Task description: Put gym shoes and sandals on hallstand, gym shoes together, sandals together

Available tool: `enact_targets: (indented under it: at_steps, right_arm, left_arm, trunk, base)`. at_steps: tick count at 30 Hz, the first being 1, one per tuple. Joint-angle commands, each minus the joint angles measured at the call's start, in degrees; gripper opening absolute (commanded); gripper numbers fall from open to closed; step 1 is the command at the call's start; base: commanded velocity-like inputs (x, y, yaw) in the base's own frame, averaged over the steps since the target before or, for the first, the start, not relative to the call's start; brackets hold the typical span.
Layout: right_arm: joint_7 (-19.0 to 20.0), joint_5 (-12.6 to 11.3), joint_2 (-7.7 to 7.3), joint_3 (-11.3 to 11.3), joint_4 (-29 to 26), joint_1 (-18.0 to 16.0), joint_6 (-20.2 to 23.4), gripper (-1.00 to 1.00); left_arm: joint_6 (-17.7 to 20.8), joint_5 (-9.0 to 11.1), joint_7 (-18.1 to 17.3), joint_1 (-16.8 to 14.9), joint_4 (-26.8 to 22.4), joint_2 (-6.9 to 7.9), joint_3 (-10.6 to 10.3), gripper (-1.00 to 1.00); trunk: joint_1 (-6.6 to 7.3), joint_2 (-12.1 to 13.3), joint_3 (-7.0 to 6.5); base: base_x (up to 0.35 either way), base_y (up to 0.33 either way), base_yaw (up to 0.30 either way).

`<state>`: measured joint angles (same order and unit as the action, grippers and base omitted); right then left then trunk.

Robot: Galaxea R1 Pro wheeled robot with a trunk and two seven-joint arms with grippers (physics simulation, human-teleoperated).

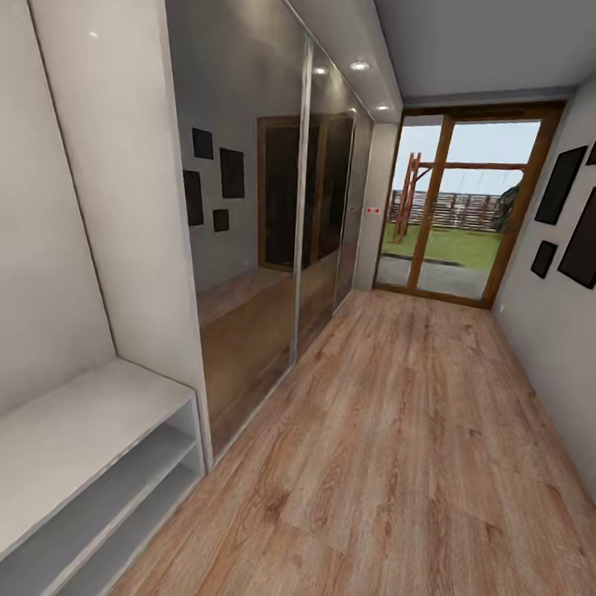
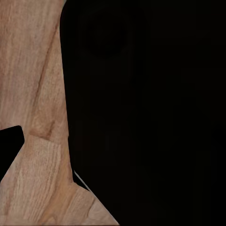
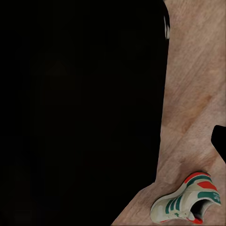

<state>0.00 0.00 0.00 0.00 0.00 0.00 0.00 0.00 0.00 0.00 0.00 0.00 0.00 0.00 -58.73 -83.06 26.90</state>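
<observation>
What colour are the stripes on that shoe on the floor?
Green, on a white gym shoe with red-orange heel and sole; clearest in the right wrist view.

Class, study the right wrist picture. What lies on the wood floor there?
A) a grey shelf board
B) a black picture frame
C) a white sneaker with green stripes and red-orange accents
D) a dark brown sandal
C: a white gym shoe with green side stripes and a red-orange heel lies on the wood-plank floor, apart from the dark shape beside it.
</observation>
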Motion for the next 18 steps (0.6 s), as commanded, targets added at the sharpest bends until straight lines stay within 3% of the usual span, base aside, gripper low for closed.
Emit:
enact_targets:
  at_steps: [1,10,18]
  right_arm:
    - [-0.09,0.14,-0.04,0.2,0.09,-0.09,0.0,1.0]
    - [-0.18,0.17,-0.03,0.18,0.09,-0.09,0.0,1.0]
    - [-0.27,-0.09,-0.04,0.02,-0.13,-0.09,-0.08,1.0]
  left_arm:
    - [0.0,-0.18,-0.09,0.33,-0.33,-0.05,0.03,1.0]
    - [-0.02,-0.18,-0.09,0.43,-1.26,-0.05,0.01,1.0]
    - [-2.5,-0.18,-0.09,0.39,-3.85,-0.12,0.08,1.0]
  trunk:
    - [0.0,-0.02,0.03]
    - [0.0,-0.02,0.03]
    - [0.0,-0.02,0.03]
  base:
    - [0.0,0.0,0.0]
    - [0.0,0.0,0.0]
    - [0.0,0.0,0.0]
